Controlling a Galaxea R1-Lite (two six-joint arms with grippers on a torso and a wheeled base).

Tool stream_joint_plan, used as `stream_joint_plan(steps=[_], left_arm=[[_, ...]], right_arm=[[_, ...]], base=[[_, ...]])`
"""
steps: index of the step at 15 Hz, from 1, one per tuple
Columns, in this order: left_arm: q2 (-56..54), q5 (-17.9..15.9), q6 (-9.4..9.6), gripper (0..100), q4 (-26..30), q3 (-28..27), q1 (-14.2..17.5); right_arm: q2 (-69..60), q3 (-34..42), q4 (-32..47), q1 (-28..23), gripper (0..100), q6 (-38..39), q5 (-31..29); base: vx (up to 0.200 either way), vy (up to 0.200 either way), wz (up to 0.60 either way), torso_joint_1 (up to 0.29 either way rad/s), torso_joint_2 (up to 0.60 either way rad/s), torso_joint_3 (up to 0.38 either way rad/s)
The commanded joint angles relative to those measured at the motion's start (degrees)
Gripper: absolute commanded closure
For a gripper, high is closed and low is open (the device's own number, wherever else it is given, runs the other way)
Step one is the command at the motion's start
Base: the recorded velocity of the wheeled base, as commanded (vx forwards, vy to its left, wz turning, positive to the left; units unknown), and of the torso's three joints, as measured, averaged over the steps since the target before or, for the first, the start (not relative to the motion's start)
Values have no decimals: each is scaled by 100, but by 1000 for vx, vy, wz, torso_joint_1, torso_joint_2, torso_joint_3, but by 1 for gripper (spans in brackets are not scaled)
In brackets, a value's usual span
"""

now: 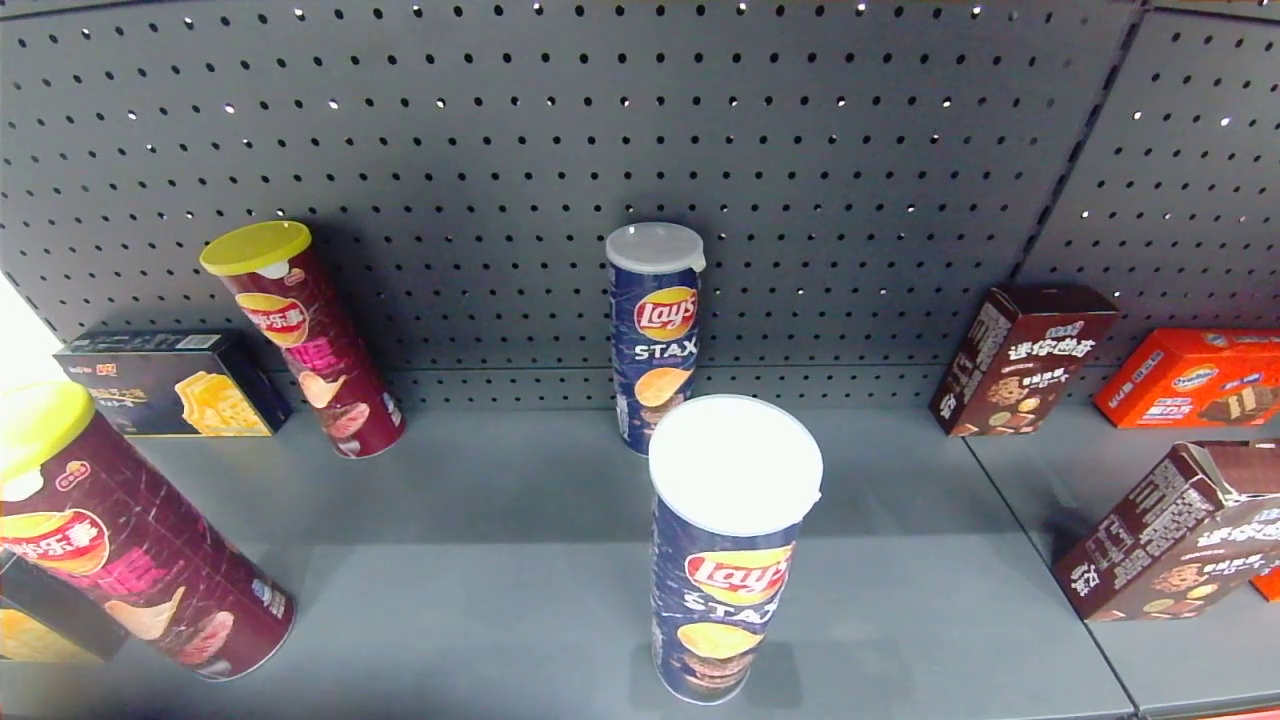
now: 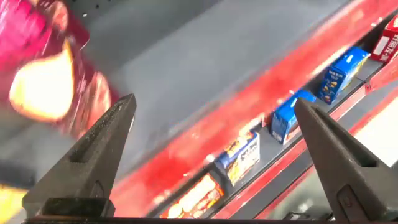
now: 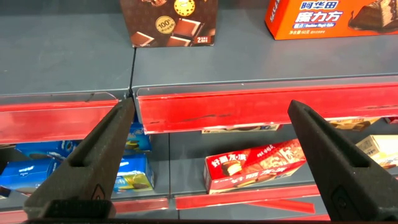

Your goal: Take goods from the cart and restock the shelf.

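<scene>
1. The left claw stands wide apart with nothing between its fingers. Past it are a maroon can, a red shelf edge and blue boxes on a lower level.
2. The right claw is spread just as wide and is empty. It faces a red edge strip. On the board beyond the strip stand a brown box and an orange box. One level down lies a red-and-white box.
3. In the head view, a front blue can with a white lid stands upright on the grey shelf, at lower centre of the frame.
4. A rear blue can stands at centre, close to the pegboard wall.
5. A rear maroon can with a yellow lid is at upper left, beside a dark box. A front maroon can is at the left edge.
6. At right are two brown cartons and an orange carton.
</scene>
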Motion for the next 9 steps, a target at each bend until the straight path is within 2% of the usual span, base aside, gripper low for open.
stream_joint_plan(steps=[1, 2, 4, 5, 6, 8, 9], left_arm=[[-2202, 63, -7, 0, 1372, -141, 105], [-2202, 107, -7, 0, 1811, -308, 202], [-2202, 203, -16, 0, 2233, -501, 114], [-2202, 221, -42, 0, 2233, -501, 114], [-2202, 230, -227, 0, 2233, -492, 158], [-2202, 247, -306, 0, 2233, -501, 466], [-2202, 300, -367, 0, 2233, -501, 492]], right_arm=[[9, 0, -3, -1, 0, -2, 2], [0, 0, -3, -1, 0, -2, 2], [9, 0, -3, -1, 0, -2, 2], [9, 0, -3, -1, 0, -2, 2], [9, 0, -3, -1, 0, -2, 2], [0, 0, -3, -1, 0, -2, 2], [9, 0, -3, -1, 0, -2, 2]], base=[[0, 0, 0, 0, 0, 0], [0, 0, 0, 0, 0, 0], [0, 0, 0, 0, 0, 0], [0, 0, 0, 0, 0, 0], [0, 0, 0, 0, 0, 0], [0, 0, 0, 0, 0, 0], [0, 0, 0, 0, 0, 0]])
